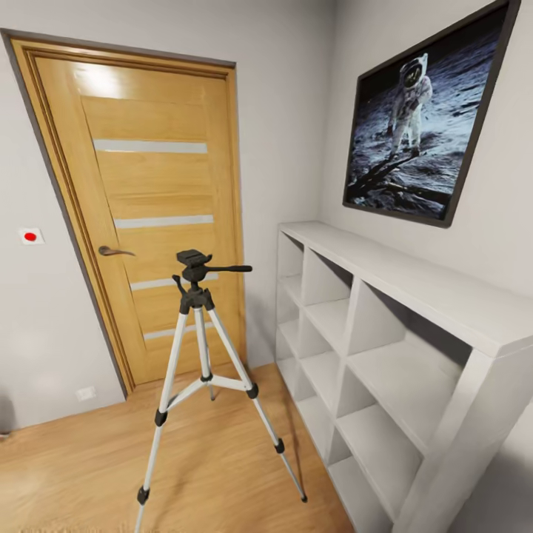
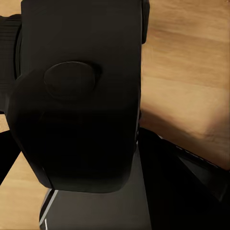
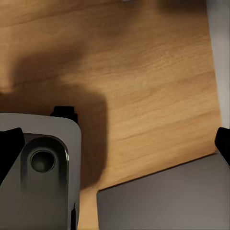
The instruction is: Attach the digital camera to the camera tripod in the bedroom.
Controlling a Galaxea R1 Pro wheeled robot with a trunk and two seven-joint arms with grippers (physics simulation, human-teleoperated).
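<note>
The camera tripod (image 1: 200, 348) stands on the wood floor in front of the oak door (image 1: 148, 215), its black head (image 1: 194, 260) bare and its pan handle pointing right toward the shelving. In the left wrist view the digital camera (image 2: 81, 105), a matte black box with a rounded hump, sits very close to the lens between dark finger shapes; my left gripper (image 2: 91, 172) looks shut on it. My right gripper (image 3: 115, 143) is open, its black fingertips (image 3: 9, 148) far apart over the floor with nothing between them.
White cube shelving (image 1: 414, 289) runs along the right wall just right of the tripod's legs. A framed astronaut picture (image 1: 426, 111) hangs above it. Grey parts of my own body (image 3: 43, 177) show below the right gripper. Wood floor (image 1: 81, 466) spreads left of the tripod.
</note>
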